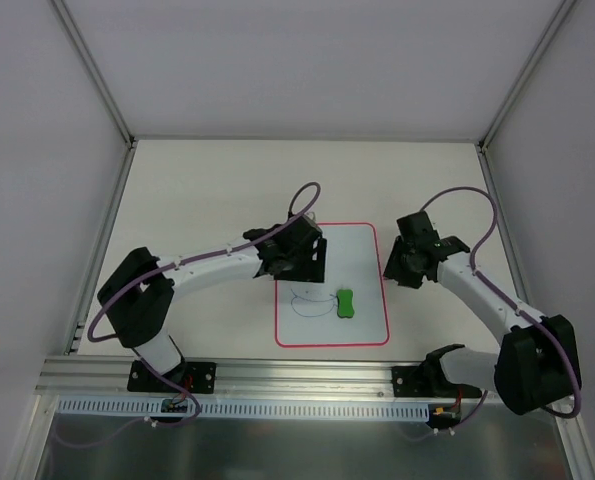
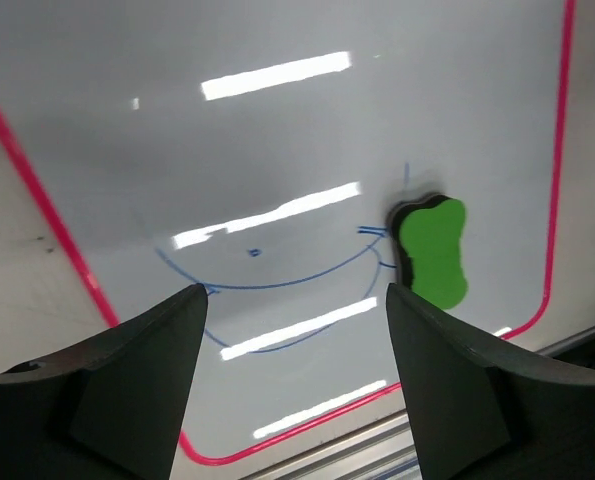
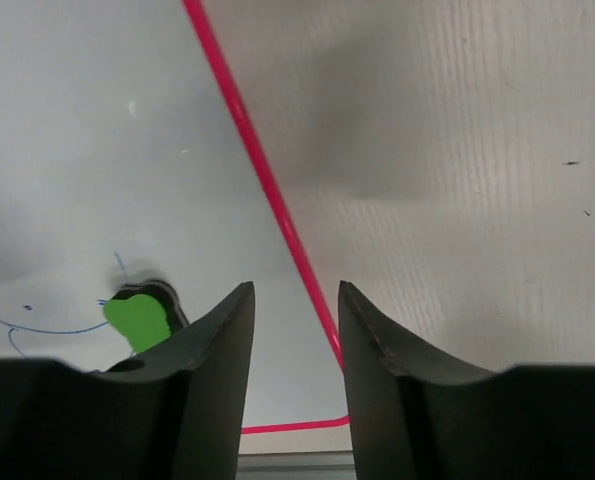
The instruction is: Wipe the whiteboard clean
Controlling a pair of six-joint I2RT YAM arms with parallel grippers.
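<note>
The whiteboard (image 1: 352, 250) lies flat on the table, white with a thin red-pink border and a blue marker scribble (image 1: 310, 300) near its left side. A small green eraser (image 1: 345, 302) rests on the board beside the scribble. My left gripper (image 1: 307, 268) hovers over the board's upper left part, open with nothing between its fingers; its wrist view shows the scribble (image 2: 277, 285) and the eraser (image 2: 433, 252) ahead. My right gripper (image 1: 395, 268) sits over the board's right border, open and empty, with the border (image 3: 267, 180) and the eraser (image 3: 137, 320) in its view.
The board lies on a pale tabletop (image 1: 197, 200) enclosed by white walls. A metal rail (image 1: 277, 375) carrying both arm bases runs along the near edge. Bare table shows to the right of the board in the right wrist view (image 3: 457, 150).
</note>
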